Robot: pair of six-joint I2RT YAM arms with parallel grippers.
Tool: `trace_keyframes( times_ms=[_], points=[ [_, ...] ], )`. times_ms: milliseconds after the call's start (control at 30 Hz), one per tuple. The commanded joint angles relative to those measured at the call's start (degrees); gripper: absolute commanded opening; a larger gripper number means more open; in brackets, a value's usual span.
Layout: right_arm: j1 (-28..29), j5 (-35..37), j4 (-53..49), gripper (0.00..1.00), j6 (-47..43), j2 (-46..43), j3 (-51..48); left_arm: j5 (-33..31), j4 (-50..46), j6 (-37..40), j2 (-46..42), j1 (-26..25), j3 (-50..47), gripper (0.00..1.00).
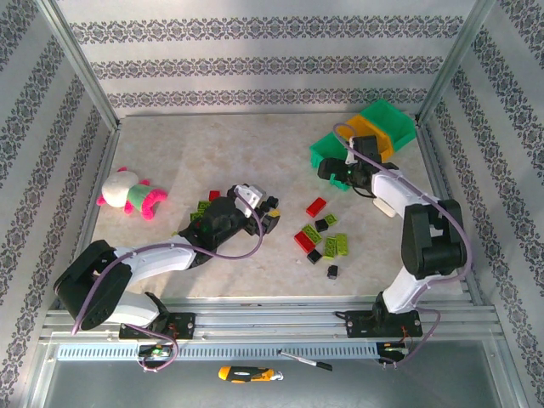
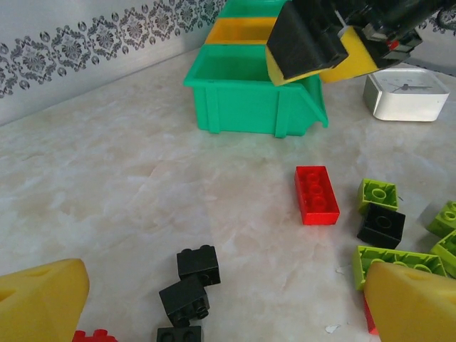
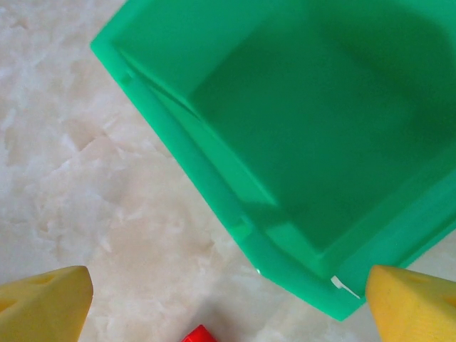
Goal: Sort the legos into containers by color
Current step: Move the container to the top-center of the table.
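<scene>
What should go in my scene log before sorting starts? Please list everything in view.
red legos: a few, red, loose at mid-table
black legos: several, black, mixed in with the red
lime legos: several, lime green, in the same scatter
containers: three, green, orange-yellow, green, joined in a row at the far right
plush toy: one, pink, white and green, left side of the table
clock: one, white, square, beside the nearest green bin
hand tool: one, yellow and black, on the ledge in front of the arm bases
left gripper: one, yellow pads, open over the legos
right gripper: one, yellow pads, open at the nearest green bin
</scene>
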Motion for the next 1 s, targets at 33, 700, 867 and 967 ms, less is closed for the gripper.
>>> trace_keyframes(
  times_ms=[33, 700, 867, 967],
  points=[
    [1.3, -2.2, -1.9, 0.98, 0.1, 2.9, 3.8, -1.2, 2.5, -0.9, -1.7, -0.4, -1.4, 0.99],
    [19.1, -4.1, -3.5, 0.98, 2.3, 16.0, 19.7, -6.4, -1.1, -4.6, -8.2, -0.4, -6.3, 0.99],
    [24.9, -4.0, -4.6, 0.98, 3.9, 22.9, 28.9, -7.5, -2.5, -5.8, -11.1, -0.3, -8.3, 0.99],
    [27.7, -3.3, -6.3, 0.98, 3.9, 27.5, 35.6, -8.9, -3.9, -6.2, -13.1, -0.4, -9.4, 0.99]
  ],
)
